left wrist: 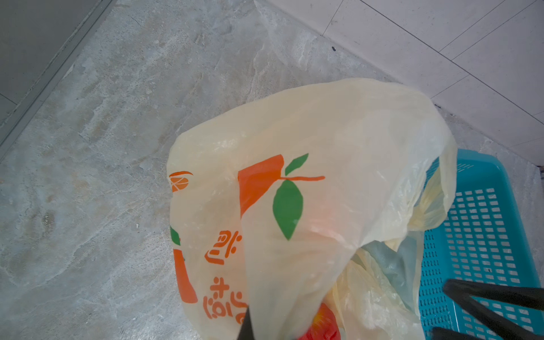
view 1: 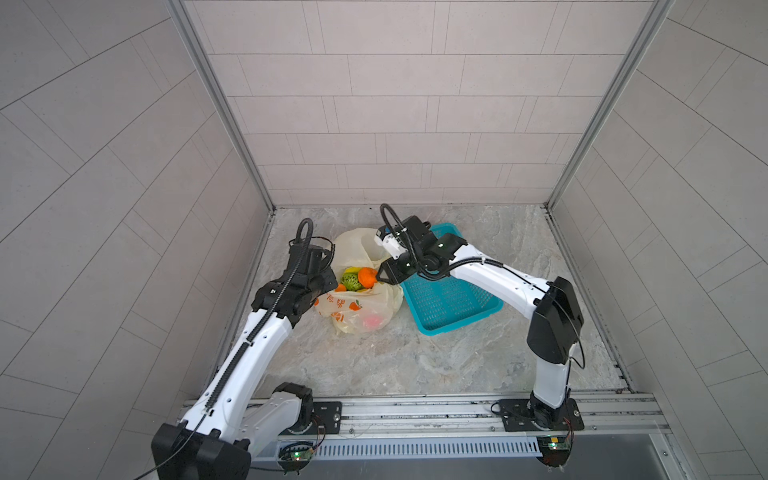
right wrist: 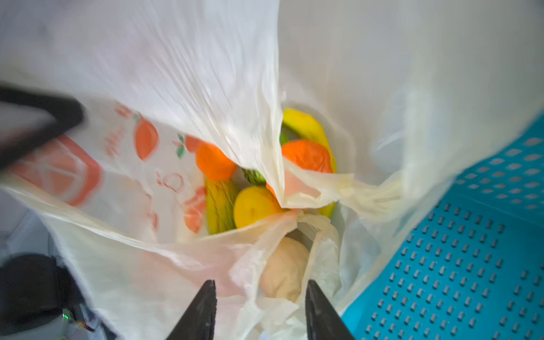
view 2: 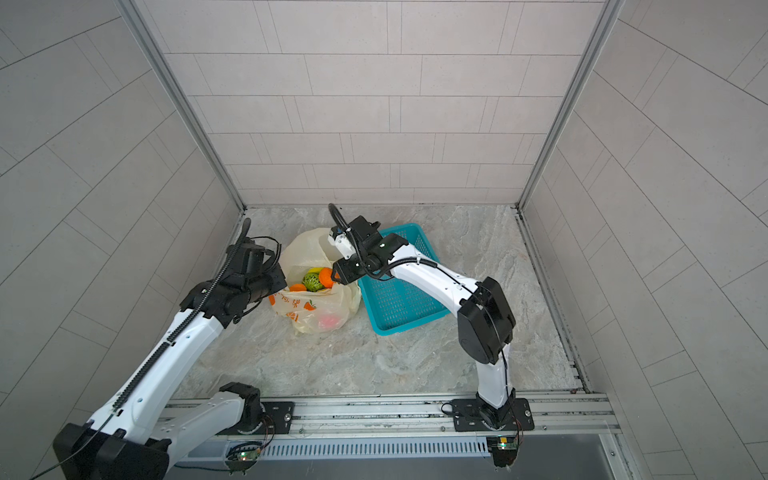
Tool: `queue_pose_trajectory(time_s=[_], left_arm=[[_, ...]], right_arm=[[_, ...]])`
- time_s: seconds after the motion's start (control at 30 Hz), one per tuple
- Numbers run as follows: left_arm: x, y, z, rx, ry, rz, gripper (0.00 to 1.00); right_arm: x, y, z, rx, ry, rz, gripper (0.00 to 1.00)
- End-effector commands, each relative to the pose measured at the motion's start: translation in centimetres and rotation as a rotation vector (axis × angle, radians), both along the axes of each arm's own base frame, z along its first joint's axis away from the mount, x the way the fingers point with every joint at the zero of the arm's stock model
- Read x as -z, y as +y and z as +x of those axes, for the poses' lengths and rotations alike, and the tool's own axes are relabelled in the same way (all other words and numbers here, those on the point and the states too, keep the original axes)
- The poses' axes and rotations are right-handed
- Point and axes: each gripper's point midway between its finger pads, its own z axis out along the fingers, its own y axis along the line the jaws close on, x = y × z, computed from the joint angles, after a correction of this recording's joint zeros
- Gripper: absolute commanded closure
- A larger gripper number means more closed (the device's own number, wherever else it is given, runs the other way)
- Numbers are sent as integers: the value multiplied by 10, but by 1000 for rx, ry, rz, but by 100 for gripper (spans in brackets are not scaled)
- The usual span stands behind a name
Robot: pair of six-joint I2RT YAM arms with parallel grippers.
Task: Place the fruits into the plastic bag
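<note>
Our shut left hand pinches the rim of the plastic bag, holding its mouth open; our right hand hangs parted and empty over the fruits inside.

**Bag of fruit beside a basket on a table**

The plastic bag lay on the table, left of centre and towards the far side. The basket sat just to its right, touching it. Inside the bag's open mouth, the banana lay farthest back. The spiky fruit lay in front of it and the round fruit to their right, all pressed together. A fourth fruit lay deeper in, at the bag's near end. The left gripper was at the bag's left edge. The right gripper reached from over the basket to the mouth's right rim, just beside the round fruit.
</note>
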Motion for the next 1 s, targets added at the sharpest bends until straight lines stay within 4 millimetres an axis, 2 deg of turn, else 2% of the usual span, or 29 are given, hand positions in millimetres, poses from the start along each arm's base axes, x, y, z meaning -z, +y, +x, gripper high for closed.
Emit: queue_pose_trajectory(time_s=[0.0,0.2,0.33,0.37,0.47,0.53,0.57,0.73,0.97], left_arm=[[5,9,-9,-31,21,22,100],[8,11,-11,-32,28,29,100],[11,11,-12,-34,31,26,100],[12,10,-12,-34,33,25,100],[12,10,-12,-33,31,22,100],[12,10,-11,-33,31,22,100],[11,10,-11,-31,29,22,100],[11,7,-9,-24,27,15,100],[12,6,-6,-33,29,-10,100]], right_arm=[[28,6,-22,-33,121,-20,40],[63,13,-35,-80,201,-65,32],[77,18,-41,-110,266,-81,30],[79,20,-42,-115,279,-87,33],[75,26,-40,-124,273,-68,72],[64,28,-38,-129,240,-44,93],[58,27,-36,-128,215,-40,100],[11,19,-23,-104,93,14,100],[-80,21,-9,-64,-59,234,100]])
